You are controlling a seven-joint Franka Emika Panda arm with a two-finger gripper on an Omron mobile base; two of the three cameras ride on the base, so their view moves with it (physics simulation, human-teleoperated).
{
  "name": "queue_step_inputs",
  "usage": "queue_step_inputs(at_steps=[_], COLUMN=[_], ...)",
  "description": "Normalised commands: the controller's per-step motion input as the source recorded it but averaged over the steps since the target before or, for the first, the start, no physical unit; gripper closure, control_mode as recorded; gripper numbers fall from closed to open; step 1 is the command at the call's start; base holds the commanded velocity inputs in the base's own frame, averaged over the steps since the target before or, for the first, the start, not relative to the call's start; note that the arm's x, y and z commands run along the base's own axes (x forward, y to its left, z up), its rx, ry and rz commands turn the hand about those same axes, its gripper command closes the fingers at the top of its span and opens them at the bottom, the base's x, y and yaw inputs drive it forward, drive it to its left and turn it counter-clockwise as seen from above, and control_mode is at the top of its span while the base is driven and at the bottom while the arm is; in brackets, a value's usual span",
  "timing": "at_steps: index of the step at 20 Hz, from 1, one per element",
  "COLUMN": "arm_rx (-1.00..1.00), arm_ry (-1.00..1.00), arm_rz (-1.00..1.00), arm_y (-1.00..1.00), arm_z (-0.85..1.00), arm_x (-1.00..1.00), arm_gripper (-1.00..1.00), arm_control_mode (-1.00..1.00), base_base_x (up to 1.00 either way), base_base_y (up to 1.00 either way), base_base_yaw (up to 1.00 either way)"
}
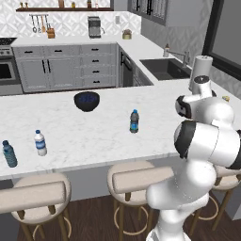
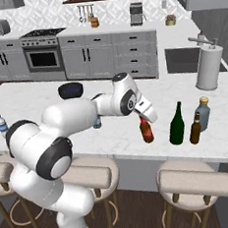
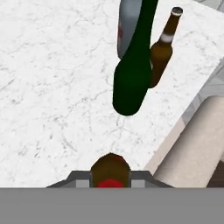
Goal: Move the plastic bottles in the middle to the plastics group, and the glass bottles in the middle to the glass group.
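On counter's right end: gripper clamps red-capped brown bottle by neck, near green wine bottle, already beside grey-blue bottle and amber bottle. Left: mid-counter water bottle unmoved, well apart from plastic pair.

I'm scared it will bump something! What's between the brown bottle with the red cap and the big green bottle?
Nothing: in the hand view, bare marble counter lies between the red-capped brown bottle and the green wine bottle.

no readable text, labels too blurred
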Motion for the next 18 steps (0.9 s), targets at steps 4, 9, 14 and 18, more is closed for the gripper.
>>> queue_step_inputs(at_steps=[4, 9, 14, 18], arm_rx=[0.03, 0.06, 0.05, 0.04], arm_ry=[0.0, 0.0, 0.0, -0.01], arm_rz=[-0.15, -0.18, -0.11, -0.07], arm_y=[-0.41, -0.35, -0.22, -0.21], arm_z=[-0.2, -0.25, -0.22, -0.14], arm_x=[0.15, 0.2, 0.32, 0.37], arm_gripper=[1.0, 1.0, 1.0, 1.0], arm_control_mode=[-1.0, -1.0, -1.0, -1.0], base_base_x=[0.0, 0.0, 0.0, 0.0], base_base_y=[0.0, 0.0, 0.0, 0.0], base_base_yaw=[0.0, 0.0, 0.0, 0.0])
